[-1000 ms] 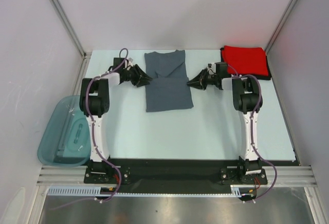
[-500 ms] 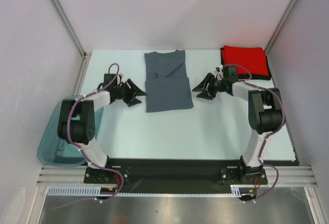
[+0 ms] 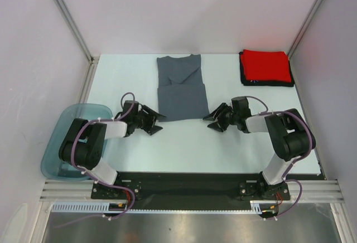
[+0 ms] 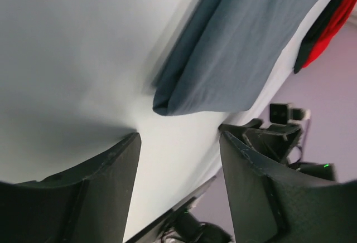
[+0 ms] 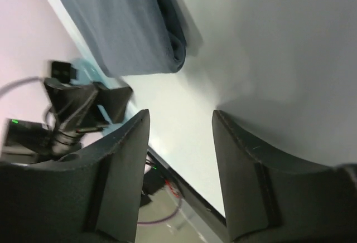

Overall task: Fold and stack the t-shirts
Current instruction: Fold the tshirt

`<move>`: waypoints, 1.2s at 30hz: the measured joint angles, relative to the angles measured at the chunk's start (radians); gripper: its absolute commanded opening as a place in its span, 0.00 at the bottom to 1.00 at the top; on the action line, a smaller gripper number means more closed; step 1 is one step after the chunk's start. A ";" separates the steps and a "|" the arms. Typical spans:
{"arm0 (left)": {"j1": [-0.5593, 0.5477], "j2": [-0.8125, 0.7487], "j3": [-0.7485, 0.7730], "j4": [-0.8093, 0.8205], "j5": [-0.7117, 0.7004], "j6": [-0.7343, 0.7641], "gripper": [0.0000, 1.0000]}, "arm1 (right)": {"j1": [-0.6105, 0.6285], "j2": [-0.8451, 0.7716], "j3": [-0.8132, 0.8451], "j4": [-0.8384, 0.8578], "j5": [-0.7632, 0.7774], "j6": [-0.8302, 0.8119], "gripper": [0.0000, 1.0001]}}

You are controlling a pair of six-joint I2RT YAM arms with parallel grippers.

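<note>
Our left arm (image 3: 88, 142) and right arm (image 3: 288, 135) sit folded low, forearms pointing inward. Our left gripper (image 3: 155, 123) and right gripper (image 3: 211, 124) face each other, jaws parted and empty.

Lighting — bright, even, diffuse; faint soft shadows on table (image 3: 184, 142); overhead sharp; wrist views — motion-smeared, fingers (image 4: 89, 198) defocused

No legible text, labels, brands or numbers in any view. Blue-grey t-shirt (image 3: 181, 90) at centre top, red t-shirt (image 3: 266, 66) at upper right and teal tub (image 3: 53, 154) at lower left are all plain-surfaced. Any markings on the arm hardware are too small to read.
</note>
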 measured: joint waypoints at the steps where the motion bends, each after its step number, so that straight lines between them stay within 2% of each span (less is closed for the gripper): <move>1: -0.002 -0.004 -0.018 0.025 -0.013 -0.037 0.62 | 0.000 -0.008 -0.019 0.024 0.014 0.031 0.56; 8: -0.010 -0.018 -0.097 0.113 -0.079 -0.230 0.49 | 0.002 -0.016 -0.032 0.079 0.126 0.138 0.56; 14: -0.012 0.013 -0.098 0.158 -0.103 -0.309 0.45 | 0.003 0.007 -0.007 0.079 0.176 0.192 0.52; 22: -0.012 0.038 -0.097 0.195 -0.123 -0.346 0.41 | 0.012 0.033 0.022 0.071 0.201 0.237 0.51; 36: -0.009 0.072 -0.085 0.236 -0.123 -0.353 0.40 | 0.027 0.050 0.063 0.026 0.227 0.275 0.50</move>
